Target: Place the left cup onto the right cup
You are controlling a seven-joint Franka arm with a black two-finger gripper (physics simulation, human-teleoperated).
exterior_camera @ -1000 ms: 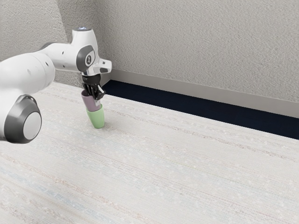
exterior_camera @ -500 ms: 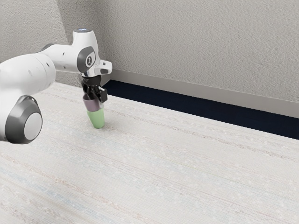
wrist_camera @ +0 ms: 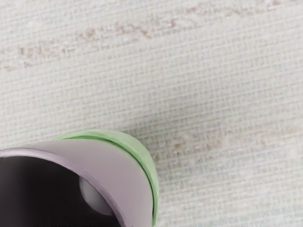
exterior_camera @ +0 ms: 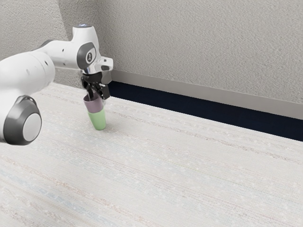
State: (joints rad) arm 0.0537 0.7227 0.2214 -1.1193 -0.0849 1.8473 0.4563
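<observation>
The pale woven table spreads wide up front, and the arm's grey-capped joint is cut off at the exterior view's left edge. Further back the green cup stands upright with the purple cup nested in it, hiding its upper part. The gripper hangs right at the purple rim — pinching or spread, I cannot tell. The wrist view adds a look down into the purple cup's dark inside — a green edge peeks beside it. Behind lie the dark floor and grey wall.

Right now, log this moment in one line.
purple cup: nested in green cup | gripper: open, at purple rim
</observation>
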